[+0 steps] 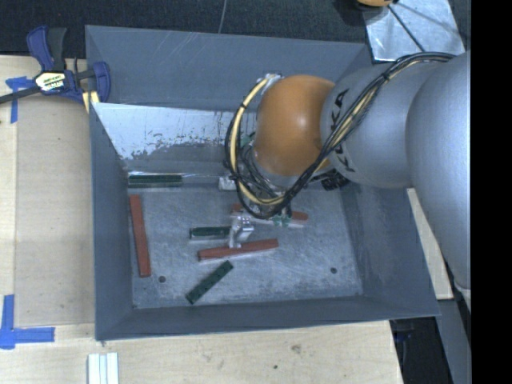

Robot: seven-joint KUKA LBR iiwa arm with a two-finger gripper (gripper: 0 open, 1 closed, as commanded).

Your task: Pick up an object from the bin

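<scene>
In the grey bin [112,254] a red-brown stick [260,247] lay right by the tool [240,235] on its near side, long axis left-right. Whether the tool was spread or pressed together, I could not tell.

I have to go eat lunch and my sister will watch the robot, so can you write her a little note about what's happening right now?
Gripper: low in the middle of the bin, right beside the middle red-brown stick and the short green stick. I can't tell if it grips anything.
Other things: long red-brown stick along the left wall, back green stick, front dark stick.
Done: nothing lifted yet; these sticks all lie on the bin floor.
Left: grip one stick, probably one near the gripper, and lift it out.
</scene>
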